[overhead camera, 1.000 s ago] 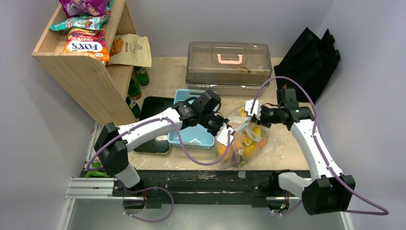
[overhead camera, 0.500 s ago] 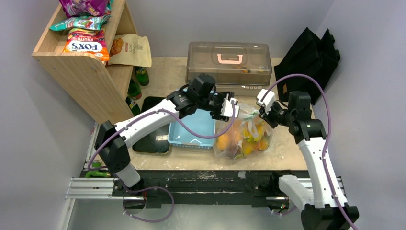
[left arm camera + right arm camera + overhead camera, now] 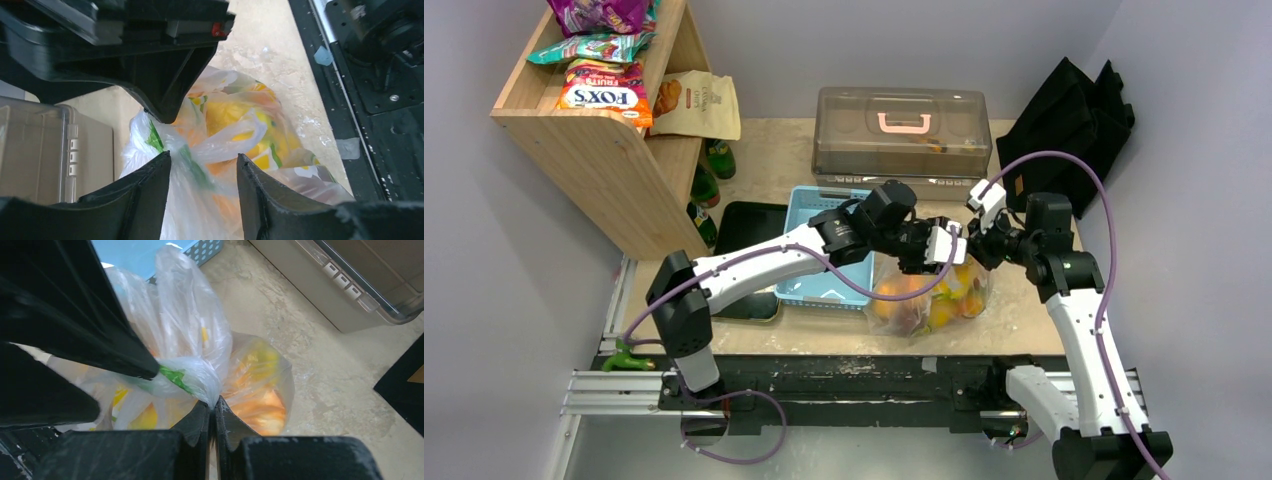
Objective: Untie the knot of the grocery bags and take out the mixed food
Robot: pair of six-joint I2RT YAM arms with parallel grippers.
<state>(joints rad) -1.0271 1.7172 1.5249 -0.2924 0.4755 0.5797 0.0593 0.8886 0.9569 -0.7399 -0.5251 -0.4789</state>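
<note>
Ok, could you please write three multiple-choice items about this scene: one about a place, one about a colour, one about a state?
1. Seen from the top camera, where does the blue basket stand relative to the clear plastic bag?
A. To its left
B. To its right
C. On top of it

2. What colour is the handle on the lidded box?
A. Green
B. Pink
C. Black

3. In what state is the right claw?
A. Wide open above the bag
B. Shut on nothing, away from the bag
C. Shut on the bag's plastic

Answers:
1 A, the basket lies left of the bag in that view.
2 B, the handle shows pink against the grey-brown lid.
3 C, the right wrist view shows the jaws pressed together with bunched plastic pinched at their tips.
</note>
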